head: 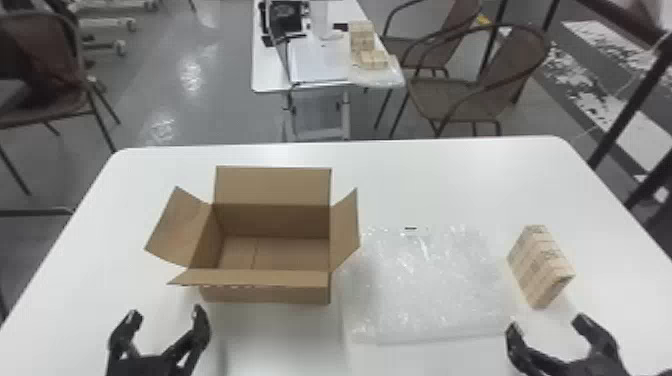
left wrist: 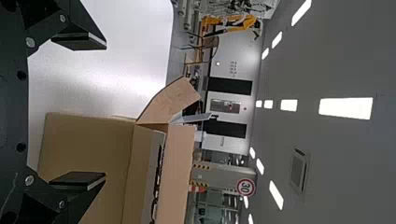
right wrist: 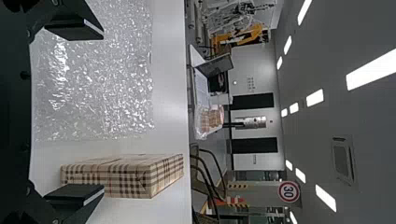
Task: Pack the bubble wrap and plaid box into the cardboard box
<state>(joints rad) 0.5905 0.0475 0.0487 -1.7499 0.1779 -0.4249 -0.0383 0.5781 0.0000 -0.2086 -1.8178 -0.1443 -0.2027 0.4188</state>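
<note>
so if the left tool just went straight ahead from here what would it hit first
Most likely the cardboard box: the left tool points toward its near left corner, though its height against the box is hard to judge.

Beyond a white, round-cornered table, a second white table is shown, bearing small tan boxes and an open grey laptop. Brown metal-framed chairs are placed beside it. A round, red-rimmed sign and, apparently, a yellow-orange machine are seen.

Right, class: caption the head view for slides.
Open cardboard box, bubble wrap and plaid box, left to right on a white table.
</note>
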